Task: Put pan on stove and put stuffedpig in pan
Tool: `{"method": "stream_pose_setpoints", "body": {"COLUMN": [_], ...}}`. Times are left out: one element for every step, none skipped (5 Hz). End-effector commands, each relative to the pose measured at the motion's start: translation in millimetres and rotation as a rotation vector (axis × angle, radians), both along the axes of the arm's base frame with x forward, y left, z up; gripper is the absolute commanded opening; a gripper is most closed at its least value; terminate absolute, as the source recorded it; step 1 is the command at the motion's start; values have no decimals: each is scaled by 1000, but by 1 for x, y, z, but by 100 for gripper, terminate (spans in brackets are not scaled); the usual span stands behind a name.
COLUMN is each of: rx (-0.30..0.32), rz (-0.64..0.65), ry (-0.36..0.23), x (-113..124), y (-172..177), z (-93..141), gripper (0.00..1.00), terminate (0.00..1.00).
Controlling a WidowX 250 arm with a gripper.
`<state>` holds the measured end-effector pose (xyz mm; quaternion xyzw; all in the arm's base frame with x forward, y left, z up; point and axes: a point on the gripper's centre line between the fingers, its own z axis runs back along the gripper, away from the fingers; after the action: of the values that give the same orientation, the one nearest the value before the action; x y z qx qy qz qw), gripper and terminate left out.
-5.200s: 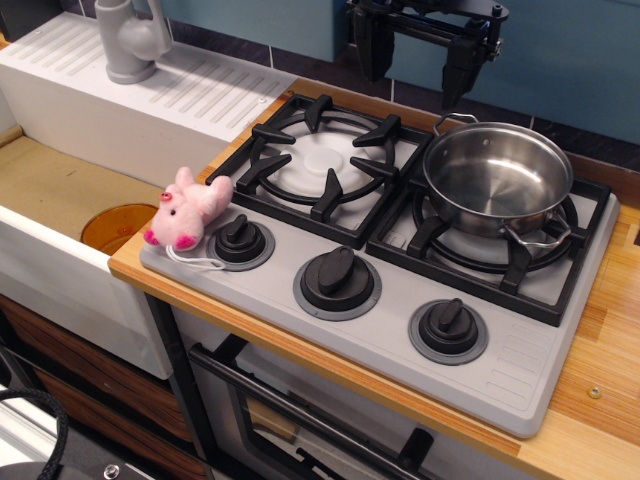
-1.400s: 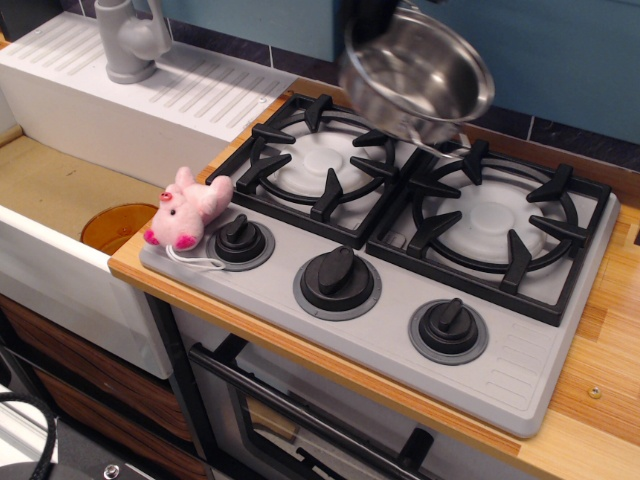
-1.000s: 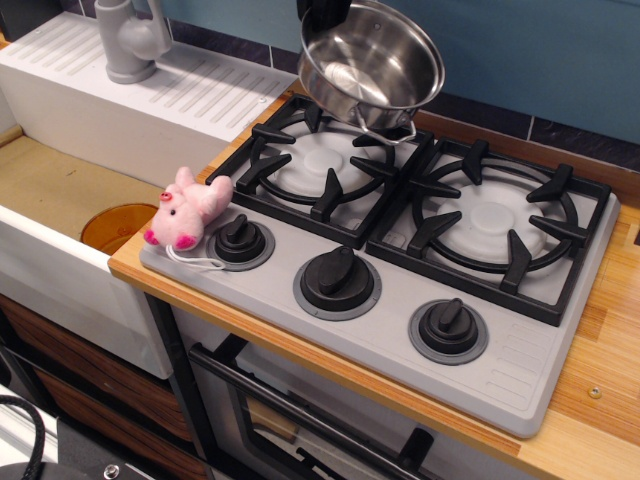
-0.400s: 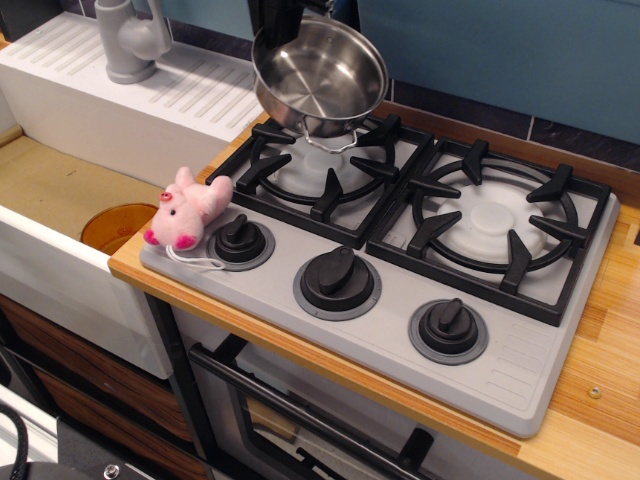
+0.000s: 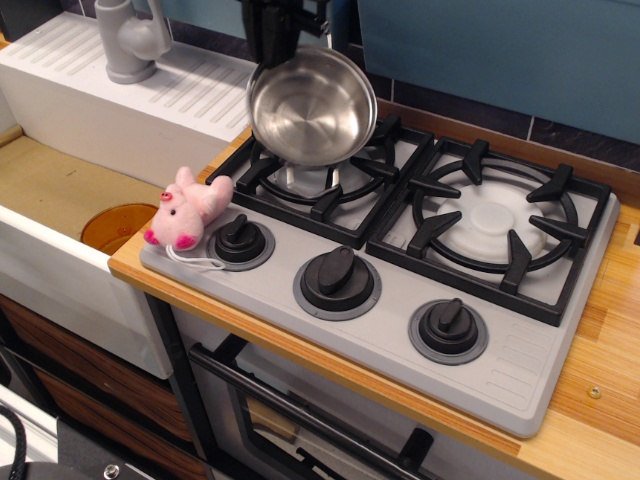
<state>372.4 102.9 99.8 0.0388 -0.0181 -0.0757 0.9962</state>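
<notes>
The shiny steel pan [image 5: 310, 108] hangs tilted in the air just above the left burner of the grey stove [image 5: 400, 330]. My gripper [image 5: 278, 40] is shut on the pan's far rim at the top of the view; its fingertips are mostly hidden behind the pan. The pink stuffedpig [image 5: 188, 208] lies on the stove's front left corner, beside the left knob [image 5: 242, 240], with its white string trailing forward. The right burner [image 5: 492, 222] is bare.
A white sink [image 5: 60, 240] with an orange disc [image 5: 118, 225] in its basin lies left of the stove. A grey tap [image 5: 130, 40] stands on the ribbed drainer behind it. The wooden counter [image 5: 600, 380] runs along the right. The blue wall is close behind.
The pan was lifted off the right burner and carried left; over the last second it moved further left and lower, now just above the left burner. The pig has not moved.
</notes>
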Motion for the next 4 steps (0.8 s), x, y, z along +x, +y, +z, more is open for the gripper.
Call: {"method": "stream_pose_setpoints", "body": {"rx": [-12,-10,0,48], "rz": [15,8,12,-23], "ry": [6,28,51,62], "x": [23,24,19,17], "y": [-8,-10,-16,-25], "z": [29,40,53,66], "gripper": [100,100,100,100], "terminate": [0,0,0,0]}}
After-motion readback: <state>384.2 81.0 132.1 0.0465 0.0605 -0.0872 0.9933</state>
